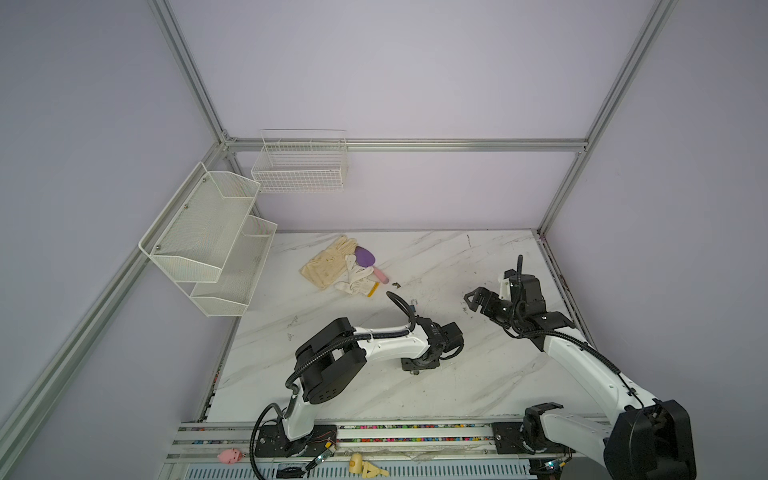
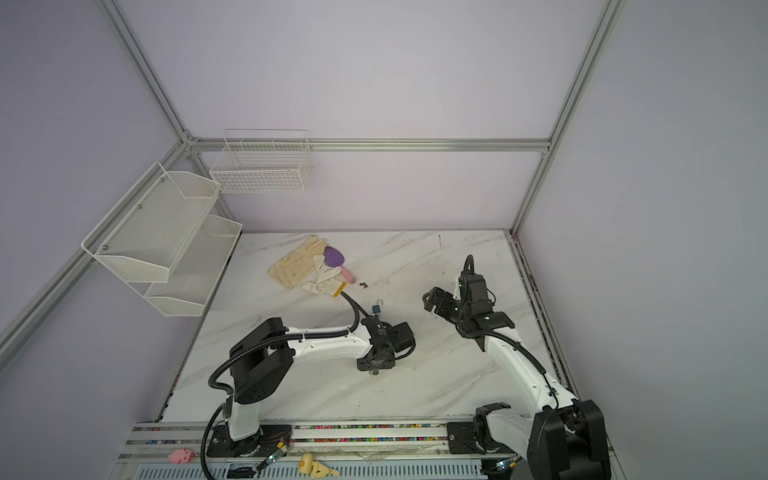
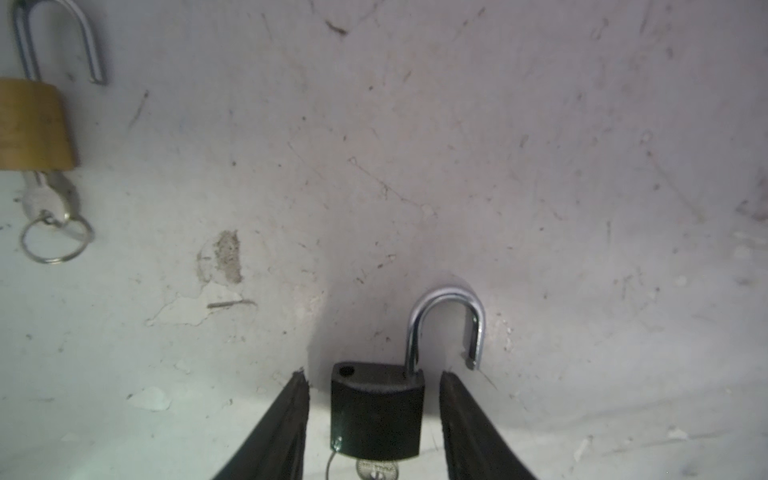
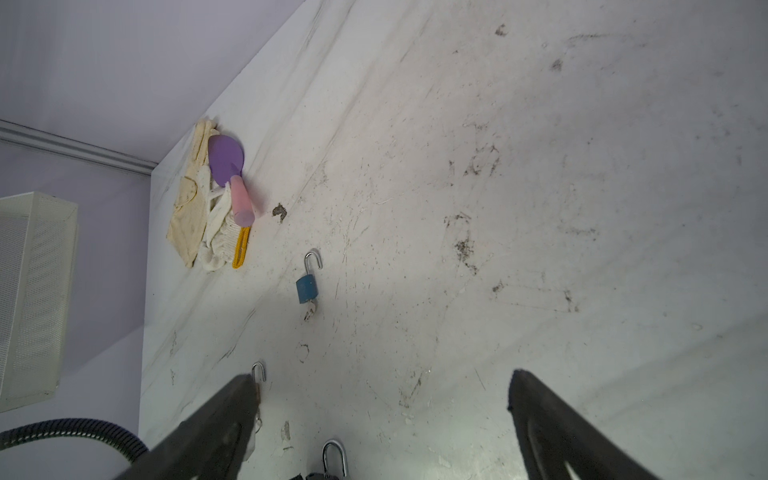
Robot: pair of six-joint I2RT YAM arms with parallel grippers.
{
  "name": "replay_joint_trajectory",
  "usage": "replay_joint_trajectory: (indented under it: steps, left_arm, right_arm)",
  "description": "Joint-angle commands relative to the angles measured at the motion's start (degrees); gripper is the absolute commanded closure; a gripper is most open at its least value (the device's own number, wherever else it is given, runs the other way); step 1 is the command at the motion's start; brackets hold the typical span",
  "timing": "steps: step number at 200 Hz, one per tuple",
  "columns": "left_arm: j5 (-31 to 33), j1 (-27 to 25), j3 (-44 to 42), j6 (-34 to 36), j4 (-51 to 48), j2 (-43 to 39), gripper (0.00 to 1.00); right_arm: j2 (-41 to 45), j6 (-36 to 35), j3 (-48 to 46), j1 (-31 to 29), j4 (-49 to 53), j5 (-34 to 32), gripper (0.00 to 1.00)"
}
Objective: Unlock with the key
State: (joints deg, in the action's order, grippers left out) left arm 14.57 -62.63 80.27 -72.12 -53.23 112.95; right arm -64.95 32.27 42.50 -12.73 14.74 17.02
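A black padlock (image 3: 376, 411) lies on the marble table (image 3: 540, 208) with its steel shackle (image 3: 446, 303) swung open and a key (image 3: 376, 471) in its underside. My left gripper (image 3: 374, 376) is open around the lock body, with a gap showing on each side. In both top views this gripper (image 1: 417, 371) points straight down at the table. My right gripper (image 4: 382, 376) hovers open and empty above the table, to the right of the left arm (image 1: 471, 300).
A brass padlock (image 3: 33, 124) and a blue padlock (image 4: 306, 288) lie nearby, both with open shackles and keys inserted. Gloves (image 1: 328, 266) and a purple scoop (image 1: 365, 257) lie at the back. White wire baskets (image 1: 208, 237) hang on the left wall.
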Motion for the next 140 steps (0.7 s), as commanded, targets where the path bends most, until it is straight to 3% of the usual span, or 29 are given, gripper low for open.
replay_joint_trajectory:
  steps: [1, 27, 51, 84, 103, 123, 140]
  left_arm:
    - [1.9, 0.8, 2.7, 0.5, 0.2, -5.3, 0.39]
    - [6.0, 1.5, 2.9, 2.1, 0.5, -10.9, 0.11]
    - [13.4, 3.4, 2.0, 8.6, 1.1, -16.8, 0.0]
    - [21.1, 12.6, -2.0, 17.8, 1.7, -26.3, 0.0]
    - [29.0, 19.8, -7.3, 25.9, 5.2, -31.4, 0.0]
    - [36.9, 28.8, -14.9, 34.4, 12.5, -38.3, 0.0]
    - [38.3, 37.5, -22.2, 43.9, 23.8, -41.7, 0.0]
  right_arm:
    - [-0.1, -0.7, 0.2, 0.3, -0.3, 0.3, 0.03]
    - [0.2, 0.0, 2.9, 0.3, 0.8, -0.6, 0.03]
    - [0.9, 1.8, 5.3, 0.3, -1.8, -3.1, 0.03]
    - [0.8, 2.8, 7.8, 0.3, -7.7, -13.5, 0.02]
    - [0.2, -0.3, 6.9, 0.4, -14.1, -19.7, 0.03]
    - [0.0, -3.1, 2.2, 0.3, -24.3, -27.0, 0.03]
    - [-1.2, -7.3, -2.6, 0.3, -34.2, -33.4, 0.03]
